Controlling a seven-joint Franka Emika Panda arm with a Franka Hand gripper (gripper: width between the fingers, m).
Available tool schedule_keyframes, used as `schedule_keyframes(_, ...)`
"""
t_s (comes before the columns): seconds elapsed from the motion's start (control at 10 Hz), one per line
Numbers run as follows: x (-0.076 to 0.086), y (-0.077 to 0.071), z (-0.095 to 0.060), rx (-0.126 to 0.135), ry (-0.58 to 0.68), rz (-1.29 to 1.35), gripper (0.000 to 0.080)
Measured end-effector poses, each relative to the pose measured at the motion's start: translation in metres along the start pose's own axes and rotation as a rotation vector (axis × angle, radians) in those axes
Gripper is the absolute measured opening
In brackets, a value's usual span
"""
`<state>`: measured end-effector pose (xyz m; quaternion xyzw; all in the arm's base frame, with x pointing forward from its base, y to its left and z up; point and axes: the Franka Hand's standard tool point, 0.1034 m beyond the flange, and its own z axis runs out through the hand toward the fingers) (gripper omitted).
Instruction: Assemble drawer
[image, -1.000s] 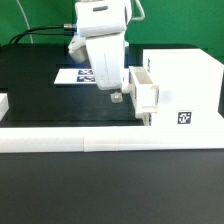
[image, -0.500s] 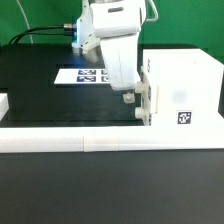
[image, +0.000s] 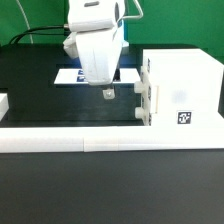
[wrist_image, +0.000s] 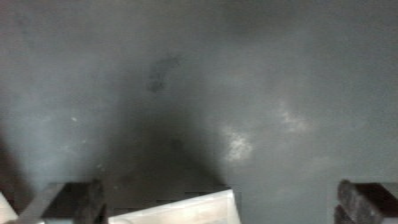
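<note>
The white drawer shell (image: 185, 85) stands at the exterior view's right with a square tag on its front. Two trays sit inside its open side, and their knobs (image: 139, 100) stick out toward the exterior view's left. My gripper (image: 108, 94) hangs low over the black table, a little to the left of the knobs and apart from them. In the wrist view my gripper (wrist_image: 224, 202) is open, with dark fingers (wrist_image: 79, 200) far apart over the dark table. A white corner (wrist_image: 178, 212) lies below between them; I cannot tell which piece it is.
The marker board (image: 72, 76) lies flat behind my gripper. A long low white rail (image: 100, 139) runs along the table's front edge. A white block end (image: 3, 103) shows at the far left. Black cables hang at the back.
A tray that stuck out of the shell has been pushed in by my gripper. My gripper has since drawn back to the exterior view's left, away from the shell.
</note>
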<state>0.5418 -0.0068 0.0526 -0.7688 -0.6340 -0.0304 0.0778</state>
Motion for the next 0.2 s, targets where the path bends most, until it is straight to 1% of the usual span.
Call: schedule_keyframes(0.2, -0.0002, -0.0001, 0.0003, 0.001, 0.000, 0.001, 0.0649)
